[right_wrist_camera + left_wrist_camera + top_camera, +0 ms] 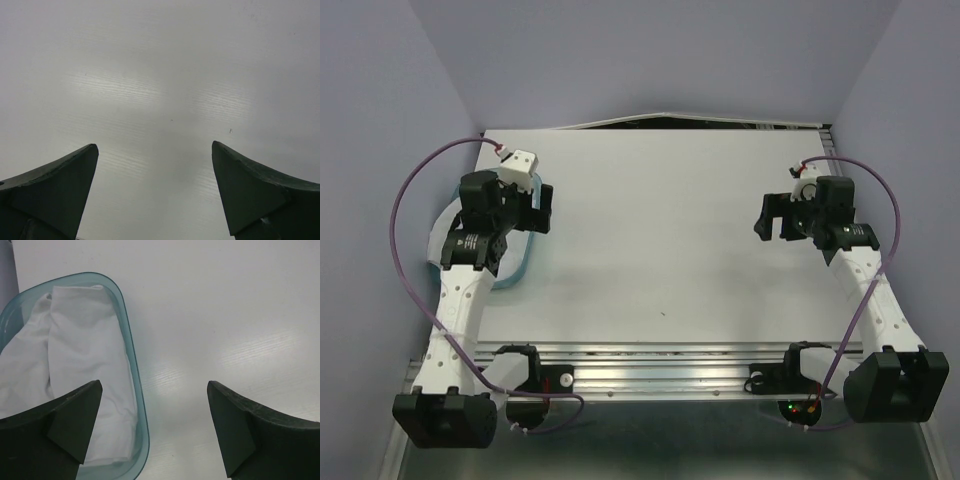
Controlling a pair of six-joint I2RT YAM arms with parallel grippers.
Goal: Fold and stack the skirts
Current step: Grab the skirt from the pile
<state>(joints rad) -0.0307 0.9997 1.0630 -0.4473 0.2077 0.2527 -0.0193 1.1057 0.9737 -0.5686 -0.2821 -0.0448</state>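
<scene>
White skirts [85, 350] lie bunched in soft folds inside a translucent teal tray [131, 340] at the table's left edge. In the top view the left arm covers most of the tray [523, 262], and only a little of the skirts shows there. My left gripper [153, 385] hangs open above the tray's right rim, one finger over the cloth and the other over bare table, holding nothing. It is also in the top view, as the left gripper [538, 205]. My right gripper [767, 218] hovers open over bare table at the far right. The right gripper [154, 145] has nothing between its fingers.
The white table [660, 240] is boxed in by lavender walls at the left, back and right. A metal rail [660, 365] runs along the near edge between the arm bases. Purple cables [405, 190] loop beside each arm.
</scene>
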